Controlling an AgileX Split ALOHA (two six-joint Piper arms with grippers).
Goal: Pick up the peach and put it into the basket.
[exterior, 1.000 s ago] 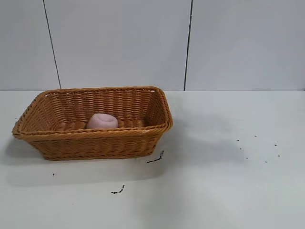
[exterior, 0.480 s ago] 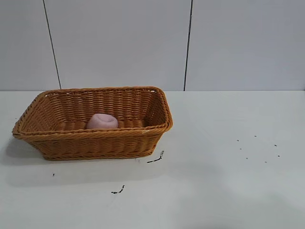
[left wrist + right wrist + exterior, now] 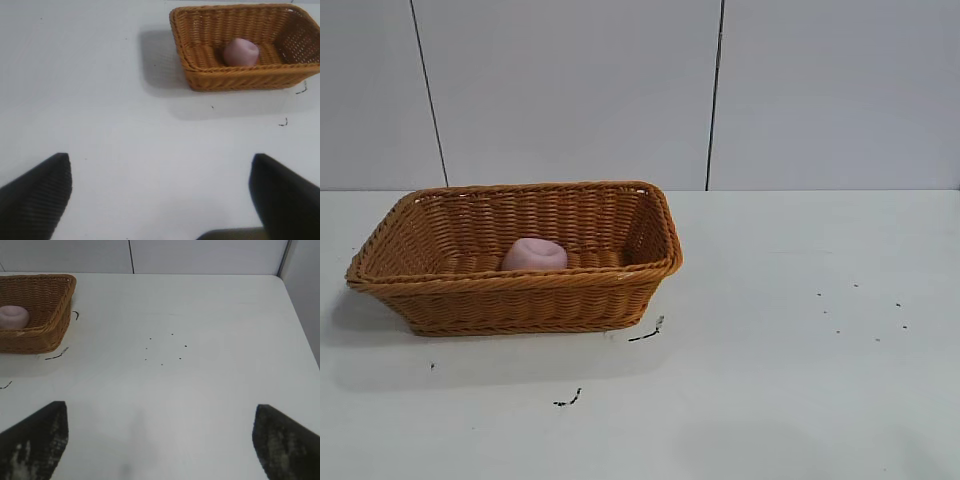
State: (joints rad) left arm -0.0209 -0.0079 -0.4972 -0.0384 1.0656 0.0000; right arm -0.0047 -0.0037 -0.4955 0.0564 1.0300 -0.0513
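Left gripper (image 3: pixel 160 195) spread wide, nothing between the fingers, held high and well back from the basket (image 3: pixel 240 82). Right gripper (image 3: pixel 160 440) likewise parted and empty, well off the basket's other end, above bare table (image 3: pixel 200 390) with dark specks (image 3: pixel 162 347). Peach (image 3: pixel 534 254) resting inside the basket on its floor, near the front wall. Likely light, matte and unslippery; best pinched across the flattened facets at mid-height if ever regrasped. Task seemingly done.
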